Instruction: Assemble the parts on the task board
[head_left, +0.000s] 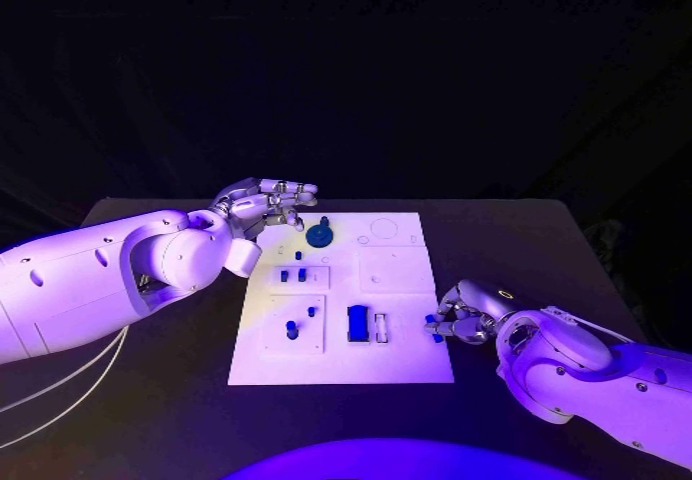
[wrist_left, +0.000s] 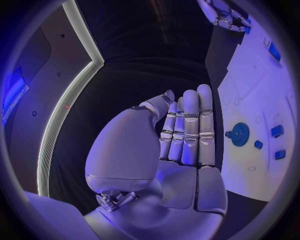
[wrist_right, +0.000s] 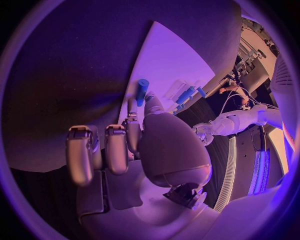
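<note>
Holding a small blue peg (wrist_right: 142, 91) pinched at its fingertips, the right hand (head_left: 459, 322) sits at the right edge of the task board (head_left: 404, 370), just beside the long blue block (head_left: 356, 322) and its pale slot. Judged from this, the step in hand is carrying a part to its seat; the next move calls for laying the peg flat into the empty pale slot beside the blue block. The left hand (head_left: 268, 207) hovers over the board's far left corner, fingers extended together and grasping nothing, near the blue gear (head_left: 320, 236). Board recesses: the small upper-left plate (head_left: 303, 277) carries short blue pegs, the lower-left plate (head_left: 294, 330) two more; the square recess (head_left: 397, 268) on the right looks unfilled
</note>
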